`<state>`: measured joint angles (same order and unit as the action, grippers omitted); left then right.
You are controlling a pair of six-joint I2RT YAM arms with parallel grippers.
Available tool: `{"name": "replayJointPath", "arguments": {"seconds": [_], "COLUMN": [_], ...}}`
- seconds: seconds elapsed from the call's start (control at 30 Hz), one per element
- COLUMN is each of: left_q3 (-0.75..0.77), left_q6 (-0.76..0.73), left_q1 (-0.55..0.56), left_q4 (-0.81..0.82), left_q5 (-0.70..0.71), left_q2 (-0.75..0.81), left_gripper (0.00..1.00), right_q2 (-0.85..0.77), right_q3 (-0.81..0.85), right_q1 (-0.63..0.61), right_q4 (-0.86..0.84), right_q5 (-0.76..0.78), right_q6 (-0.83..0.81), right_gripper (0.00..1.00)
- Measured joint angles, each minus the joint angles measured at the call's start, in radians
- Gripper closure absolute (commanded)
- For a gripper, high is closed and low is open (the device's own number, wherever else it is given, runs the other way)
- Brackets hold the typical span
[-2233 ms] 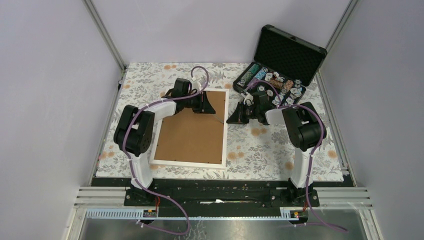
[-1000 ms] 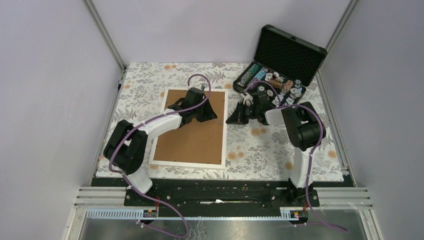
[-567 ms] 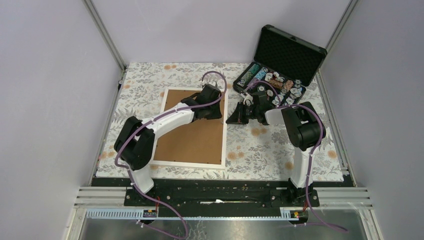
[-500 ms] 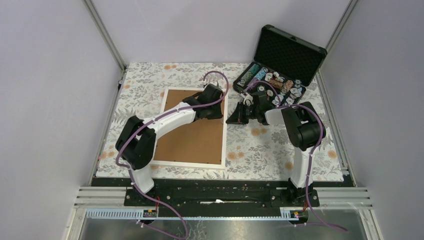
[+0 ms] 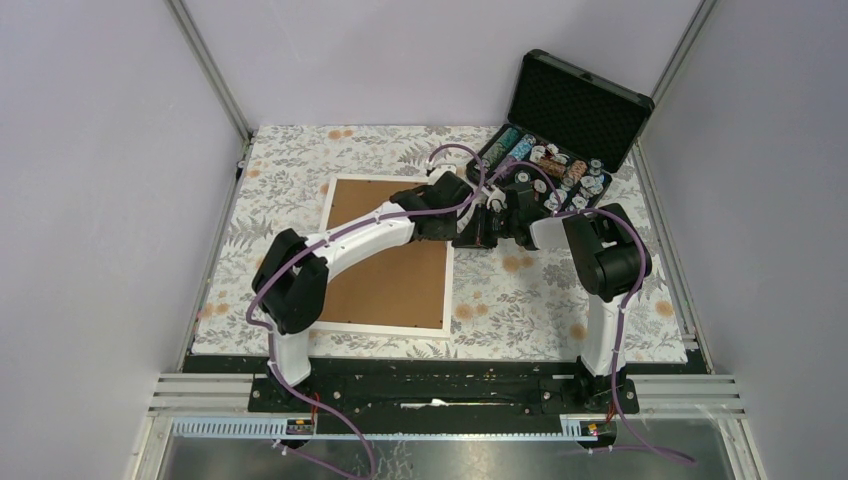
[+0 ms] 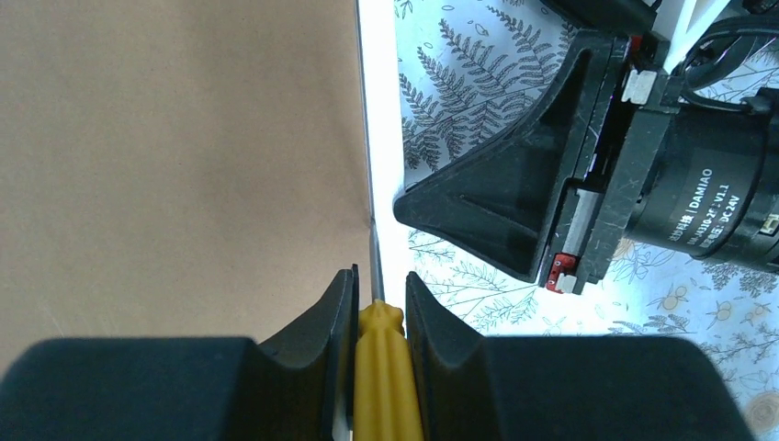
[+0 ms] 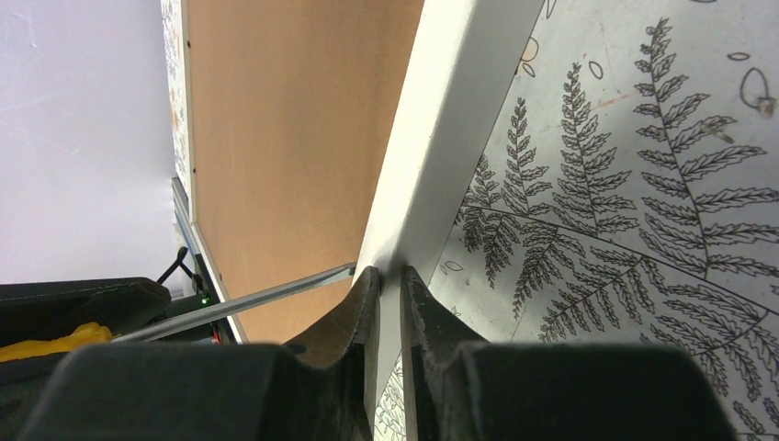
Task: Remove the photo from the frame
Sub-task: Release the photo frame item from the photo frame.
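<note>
left gripper (image 6: 378,285) has swung right across the frame (image 5: 385,275), which lies brown back up on the floral cloth (image 5: 520,290); its jaws clamp a yellow screwdriver (image 6: 386,367), tip at the right border seam. right gripper (image 7: 390,280) pinches that white border. photo hidden.

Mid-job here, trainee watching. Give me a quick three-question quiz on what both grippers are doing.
1. The left gripper is shut on: A) the photo B) a yellow-handled screwdriver C) a poker chip?
2. True or false: the right gripper hangs free of the frame.
3. Fill in: the screwdriver tip meets the seam between white border and brown ____.
Key: 1 B; 2 false, it pinches the white edge; 3 backing board.
</note>
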<state>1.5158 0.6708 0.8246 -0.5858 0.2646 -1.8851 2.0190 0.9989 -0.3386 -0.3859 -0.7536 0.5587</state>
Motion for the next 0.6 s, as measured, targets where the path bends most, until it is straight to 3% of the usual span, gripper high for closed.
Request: {"name": "replayJointPath", "arguments": {"seconds": [0.07, 0.17, 0.37, 0.6], "left_q3": [0.006, 0.006, -0.014, -0.102], "left_q6": [-0.013, -0.044, -0.119, -0.167], "left_q1": [0.001, -0.01, -0.163, -0.343], "left_q4": [-0.008, -0.009, 0.004, 0.137], "left_q5": [0.003, -0.016, -0.319, -0.632], "left_q2": [-0.001, 0.004, 0.035, 0.184], "left_gripper": [1.0, 1.0, 1.0, 1.0], "right_q2": [-0.001, -0.008, -0.033, -0.049], "right_q3": [0.002, 0.003, 0.006, 0.086], "right_q1": [0.0, -0.002, -0.023, -0.017], "right_q4": [0.006, 0.019, 0.068, 0.126], "right_q5": [0.0, 0.011, 0.084, 0.163], "right_q6": [-0.003, -0.019, -0.084, -0.132], "right_gripper": [0.9, 0.75, 0.46, 0.44]}}
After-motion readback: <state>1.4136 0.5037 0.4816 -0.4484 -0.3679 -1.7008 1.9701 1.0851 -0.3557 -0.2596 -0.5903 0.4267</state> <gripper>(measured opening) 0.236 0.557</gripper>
